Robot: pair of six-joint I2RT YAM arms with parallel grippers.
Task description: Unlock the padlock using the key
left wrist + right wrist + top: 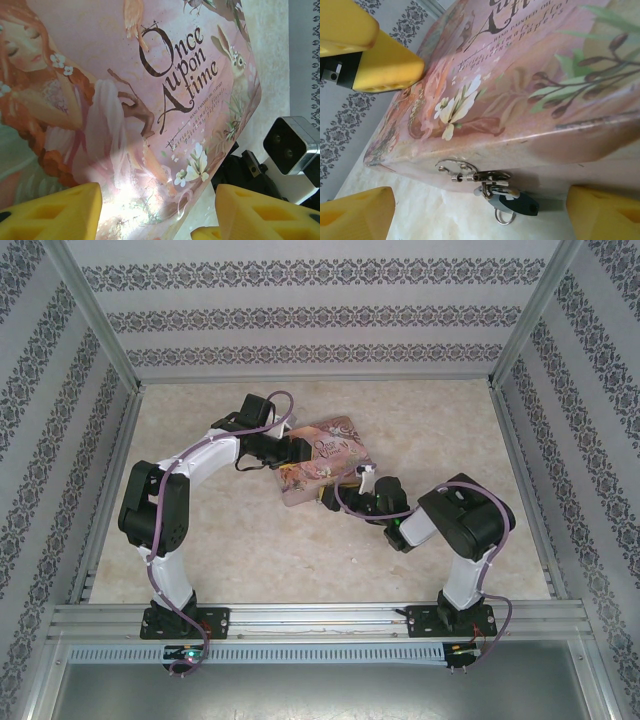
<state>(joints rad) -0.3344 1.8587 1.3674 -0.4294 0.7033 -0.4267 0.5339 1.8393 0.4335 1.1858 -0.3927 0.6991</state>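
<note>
Pale walls [320, 315] papered in bands of dark damask ornament close in the left, back and right sides. The table top [260, 560] is cream and marbled, softly and evenly lit — silvery aluminium rails [320, 618] run along its near edge.
</note>
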